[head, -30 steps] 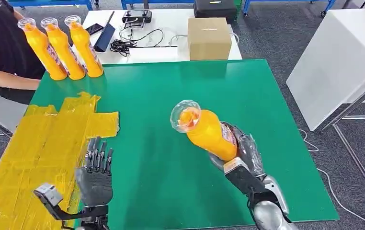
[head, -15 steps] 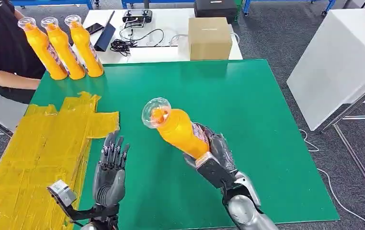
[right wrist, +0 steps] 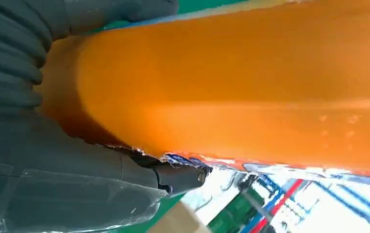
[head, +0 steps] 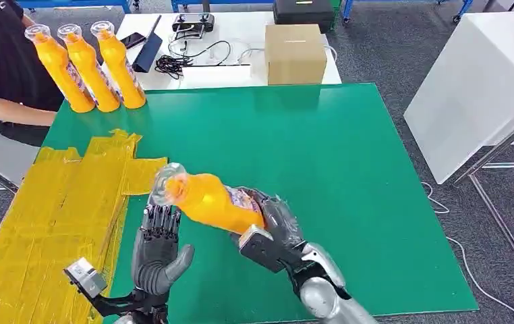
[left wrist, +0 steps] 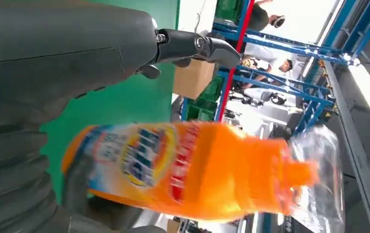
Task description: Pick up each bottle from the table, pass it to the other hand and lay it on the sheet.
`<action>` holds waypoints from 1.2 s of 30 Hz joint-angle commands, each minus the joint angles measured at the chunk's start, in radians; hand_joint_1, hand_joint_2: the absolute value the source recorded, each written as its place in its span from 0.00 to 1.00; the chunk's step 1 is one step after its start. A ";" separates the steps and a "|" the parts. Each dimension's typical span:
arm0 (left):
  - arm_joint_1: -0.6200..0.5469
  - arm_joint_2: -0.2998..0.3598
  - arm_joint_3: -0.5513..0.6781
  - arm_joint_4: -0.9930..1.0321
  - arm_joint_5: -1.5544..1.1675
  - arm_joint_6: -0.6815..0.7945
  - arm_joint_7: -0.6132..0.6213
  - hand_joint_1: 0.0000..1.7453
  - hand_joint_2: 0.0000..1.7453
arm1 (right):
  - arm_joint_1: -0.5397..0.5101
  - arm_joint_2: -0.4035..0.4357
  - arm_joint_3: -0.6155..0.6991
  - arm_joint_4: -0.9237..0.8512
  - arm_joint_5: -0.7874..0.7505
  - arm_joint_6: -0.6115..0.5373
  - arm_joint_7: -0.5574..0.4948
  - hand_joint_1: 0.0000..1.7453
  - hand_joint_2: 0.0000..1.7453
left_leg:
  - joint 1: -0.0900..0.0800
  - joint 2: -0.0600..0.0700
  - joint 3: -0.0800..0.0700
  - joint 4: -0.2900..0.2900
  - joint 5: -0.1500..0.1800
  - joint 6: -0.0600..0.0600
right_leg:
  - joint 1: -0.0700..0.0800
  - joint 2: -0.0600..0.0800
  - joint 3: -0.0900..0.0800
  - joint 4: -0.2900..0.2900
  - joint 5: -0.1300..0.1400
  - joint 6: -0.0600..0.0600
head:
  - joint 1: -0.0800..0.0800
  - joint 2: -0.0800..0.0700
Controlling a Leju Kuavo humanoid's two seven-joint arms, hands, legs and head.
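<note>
You have no text here that can be read with confidence. The orange bottle [left wrist: 188,170] carries a label [left wrist: 139,158] with a blue logo on a yellow, red-ringed patch and red lettering beside it, but motion blur leaves every character illegible in the left wrist view. In the head view you see the same label [head: 246,200] as a small patch of colour, too small to read. The three bottles [head: 86,64] standing at the far corner of the table show similar labels, also too small to make out. The cardboard box [head: 295,54] shows no legible marking.
</note>
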 commanded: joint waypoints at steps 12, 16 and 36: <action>0.042 0.027 0.102 -0.032 0.130 -0.117 0.033 0.00 1.00 | -0.004 -0.047 0.177 -0.002 0.108 0.031 0.022 1.00 1.00 | 0.001 0.003 0.002 -0.001 -0.001 -0.001 | 0.001 0.002 0.002 -0.002 0.000 0.000 | 0.000 0.000; 0.044 0.028 0.106 -0.034 0.129 -0.119 0.033 0.00 1.00 | -0.002 -0.048 0.179 -0.003 0.107 0.031 0.022 1.00 1.00 | 0.001 0.002 0.002 -0.001 -0.001 -0.002 | 0.001 0.001 0.002 -0.002 0.000 0.000 | 0.000 0.000; 0.041 0.102 0.050 0.022 -0.209 -0.215 0.042 0.00 1.00 | 0.029 -0.091 0.188 -0.089 0.117 0.072 -0.010 1.00 1.00 | 0.001 0.001 0.003 -0.001 0.000 -0.002 | 0.001 0.000 0.002 -0.002 0.000 0.000 | 0.000 0.000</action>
